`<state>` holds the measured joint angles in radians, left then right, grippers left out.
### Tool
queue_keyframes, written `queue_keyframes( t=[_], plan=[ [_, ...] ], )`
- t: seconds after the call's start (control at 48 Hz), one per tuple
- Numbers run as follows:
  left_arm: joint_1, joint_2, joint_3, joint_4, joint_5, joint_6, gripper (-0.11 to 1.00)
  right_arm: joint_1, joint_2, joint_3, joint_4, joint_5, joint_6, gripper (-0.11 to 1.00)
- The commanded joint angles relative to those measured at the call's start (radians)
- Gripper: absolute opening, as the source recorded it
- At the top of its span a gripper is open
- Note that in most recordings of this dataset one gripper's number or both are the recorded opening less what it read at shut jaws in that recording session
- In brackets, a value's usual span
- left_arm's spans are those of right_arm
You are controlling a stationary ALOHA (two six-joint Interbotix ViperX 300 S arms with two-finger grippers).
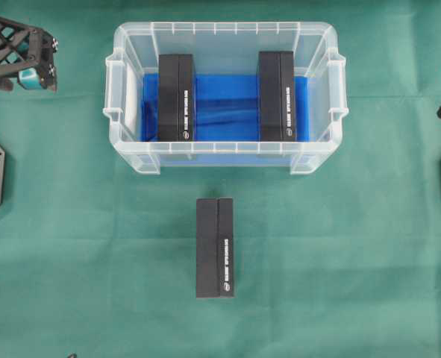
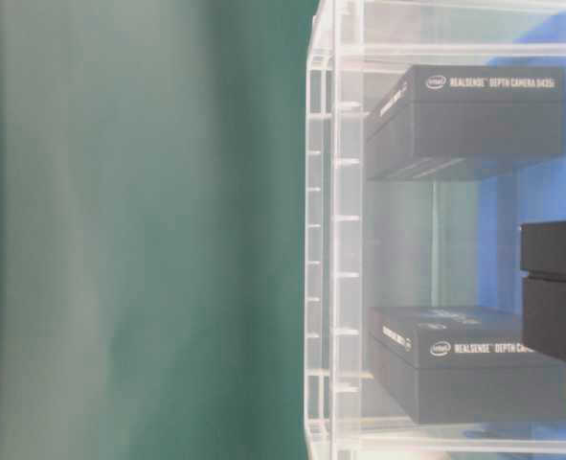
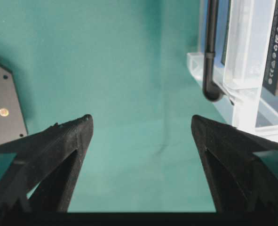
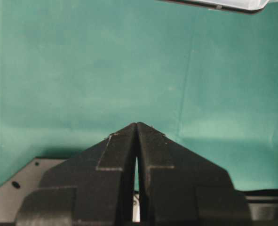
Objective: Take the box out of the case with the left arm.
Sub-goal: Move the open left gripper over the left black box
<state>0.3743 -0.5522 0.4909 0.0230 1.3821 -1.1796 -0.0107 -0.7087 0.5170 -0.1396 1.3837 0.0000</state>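
Boxes (image 1: 177, 97) (image 1: 277, 95) hug opposite case (image 1: 130, 45) walls; left fingers (image 3: 68, 141) spread wide outside, right fingers (image 4: 124, 155) pressed together.

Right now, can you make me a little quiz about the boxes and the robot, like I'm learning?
1. How many black boxes stand inside the case?
2. True or false: the left gripper has its jaws shut on a box.
3. Where is the third box? A) on the green cloth in front of the case, B) on top of the case, C) in the right gripper.

Key:
1. Two, the left box and the right box.
2. False: its jaws are wide open over bare green cloth, beside the case.
3. A.
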Motion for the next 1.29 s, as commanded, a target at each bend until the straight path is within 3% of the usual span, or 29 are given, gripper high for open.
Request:
queue_keyframes(
  t=[0.0, 0.188, 0.333, 0.875, 1.271],
  plan=[
    [0.005, -0.002, -0.026, -0.002, -0.002, 0.002, 0.97, 0.000, 0.000, -0.017, -0.002, 0.000, -0.002, 0.00],
    [0.000, 0.023, -0.043, -0.009, -0.008, -0.011, 0.97, 0.000, 0.000, -0.017, -0.002, 0.002, 0.000, 0.00],
    [-0.028, 0.110, -0.112, -0.012, -0.009, -0.017, 0.97, 0.000, 0.000, -0.017, -0.002, 0.000, 0.000, 0.00],
    [-0.112, 0.534, -0.546, -0.012, -0.009, -0.006, 0.97, 0.000, 0.000, -0.014, -0.002, 0.000, -0.002, 0.00],
    [-0.114, 0.560, -0.557, -0.011, -0.003, -0.008, 0.97, 0.000, 0.000, -0.012, -0.002, 0.000, -0.002, 0.00]
  ],
)
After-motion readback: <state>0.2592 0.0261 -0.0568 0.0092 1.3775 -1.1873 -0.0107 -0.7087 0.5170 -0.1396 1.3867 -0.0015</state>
